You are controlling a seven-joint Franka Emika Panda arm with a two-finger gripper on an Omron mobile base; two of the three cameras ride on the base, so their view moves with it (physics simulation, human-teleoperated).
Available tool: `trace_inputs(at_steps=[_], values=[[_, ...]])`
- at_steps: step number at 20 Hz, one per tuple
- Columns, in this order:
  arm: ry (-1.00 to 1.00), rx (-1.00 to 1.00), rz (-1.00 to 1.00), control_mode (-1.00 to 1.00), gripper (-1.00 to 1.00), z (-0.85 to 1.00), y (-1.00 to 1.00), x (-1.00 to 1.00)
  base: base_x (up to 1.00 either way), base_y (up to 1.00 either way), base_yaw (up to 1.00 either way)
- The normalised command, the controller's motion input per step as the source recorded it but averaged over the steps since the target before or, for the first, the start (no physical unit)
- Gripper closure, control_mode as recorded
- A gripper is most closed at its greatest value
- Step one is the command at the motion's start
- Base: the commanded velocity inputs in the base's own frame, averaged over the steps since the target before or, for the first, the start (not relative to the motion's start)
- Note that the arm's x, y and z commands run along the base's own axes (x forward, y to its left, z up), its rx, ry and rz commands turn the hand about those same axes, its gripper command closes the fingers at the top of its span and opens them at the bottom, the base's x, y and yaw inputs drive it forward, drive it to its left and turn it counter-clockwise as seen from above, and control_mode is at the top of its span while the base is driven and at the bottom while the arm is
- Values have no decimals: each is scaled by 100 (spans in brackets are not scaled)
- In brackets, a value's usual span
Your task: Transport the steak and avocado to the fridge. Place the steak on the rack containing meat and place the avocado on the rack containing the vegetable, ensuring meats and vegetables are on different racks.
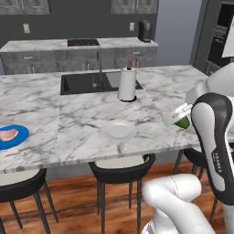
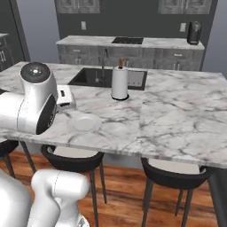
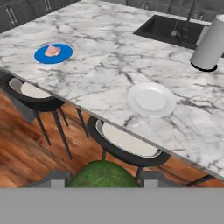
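Observation:
A dark green avocado (image 3: 103,174) sits between my gripper's (image 3: 103,179) two fingertips, and the gripper is shut on it. In the left base view the avocado (image 1: 184,122) peeks out green beside the hand (image 1: 177,114), at the island's right front edge, partly hidden by my arm. The steak (image 1: 8,134), a pink slab, lies on a blue plate (image 1: 18,139) at the counter's far left. In the hand view the steak (image 3: 52,50) is far off at the upper left. The fridge and its racks show at the top right corner of the left base view.
A white plate (image 1: 119,130) lies near the island's front edge. A paper towel roll (image 1: 127,84) stands by the sink (image 1: 82,83). A black appliance sits on the back counter. Black stools (image 1: 121,167) line the front, over wooden floor.

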Motion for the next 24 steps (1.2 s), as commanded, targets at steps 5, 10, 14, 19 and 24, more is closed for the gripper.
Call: trace_inputs(at_steps=[5,10,14,19,24], values=[[0,0,0,100,100,0,0,0,-47,-100,-16],[0,0,0,100,100,0,0,0,-7,-100,-19],[0,0,0,100,100,0,0,0,1,-100,-9],[0,0,0,100,100,0,0,0,28,-100,-3],[0,0,0,100,100,0,0,0,56,-100,0]])
